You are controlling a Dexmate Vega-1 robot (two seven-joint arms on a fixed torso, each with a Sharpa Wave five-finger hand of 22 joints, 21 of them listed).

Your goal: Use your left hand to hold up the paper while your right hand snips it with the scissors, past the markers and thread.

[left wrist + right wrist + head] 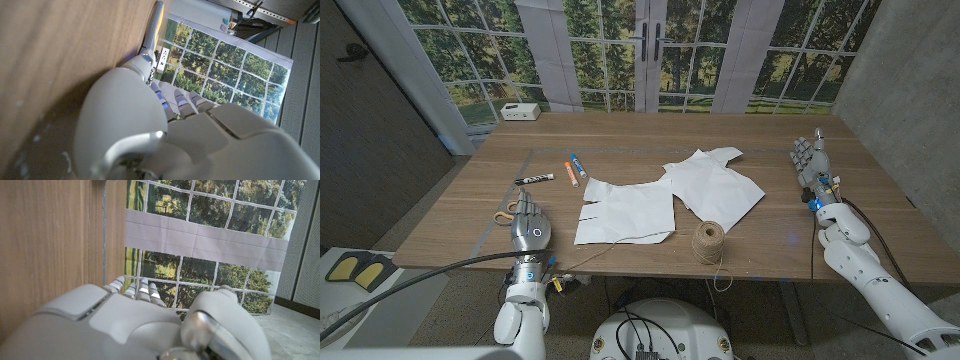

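Note:
Two white sheets of paper lie mid-table: one with short cuts along its left edge, the other overlapping it at the right. A ball of twine stands in front of them, its loose end trailing toward the front edge. Black, orange and blue markers lie left of the paper. The tan-handled scissors lie beside my left hand, which holds nothing, fingers extended. My right hand stands open at the table's right side, away from everything.
A small white box sits at the far left corner of the table. Windows and a door stand behind the table. Bare wood lies between the paper and my right hand.

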